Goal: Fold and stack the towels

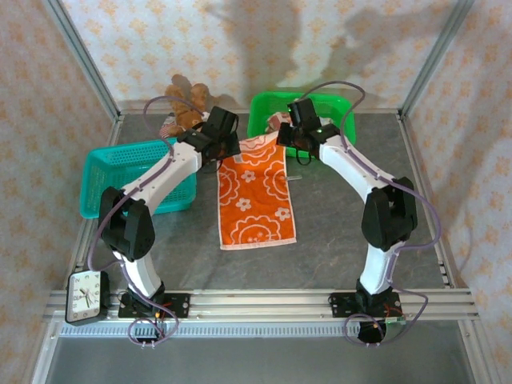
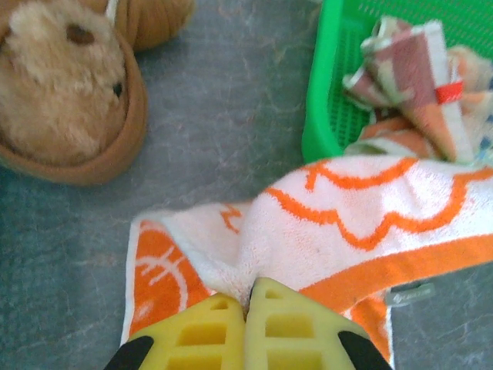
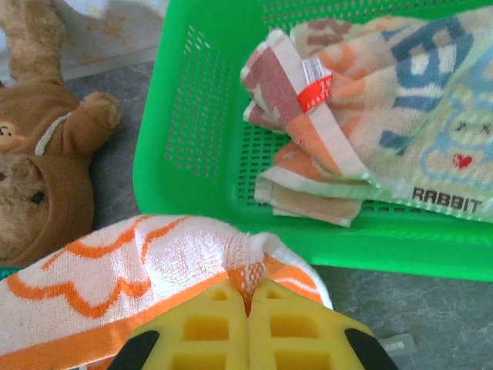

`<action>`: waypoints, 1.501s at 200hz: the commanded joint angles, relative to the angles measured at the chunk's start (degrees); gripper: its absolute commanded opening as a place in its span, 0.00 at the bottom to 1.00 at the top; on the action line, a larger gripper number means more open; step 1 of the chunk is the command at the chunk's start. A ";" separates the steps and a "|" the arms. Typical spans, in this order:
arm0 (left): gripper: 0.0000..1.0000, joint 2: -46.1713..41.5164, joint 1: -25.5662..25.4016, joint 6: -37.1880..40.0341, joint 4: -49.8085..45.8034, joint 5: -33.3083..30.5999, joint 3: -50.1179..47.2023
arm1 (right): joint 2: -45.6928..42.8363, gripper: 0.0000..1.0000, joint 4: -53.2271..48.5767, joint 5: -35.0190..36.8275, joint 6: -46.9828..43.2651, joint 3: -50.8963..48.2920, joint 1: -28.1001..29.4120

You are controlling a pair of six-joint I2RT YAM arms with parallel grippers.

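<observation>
Currently, on the table (image 1: 344, 232), the orange towel (image 1: 256, 200) is lying with its far edge raised, the left gripper (image 2: 248, 301) and right gripper (image 3: 248, 297) each clamping a far corner, jaws closed on cloth. The first fold is seemingly beginning, calling for both carrying that edge nearward evenly.

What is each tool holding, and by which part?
Both hold the orange flower towel by its far short edge: the left tool is shut on it near the left corner, the right tool near the right corner.
</observation>
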 commanded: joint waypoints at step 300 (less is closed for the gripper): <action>0.00 -39.17 -18.43 -22.02 -2.11 -0.89 -41.16 | -34.78 0.00 -9.28 3.35 11.26 -38.81 17.06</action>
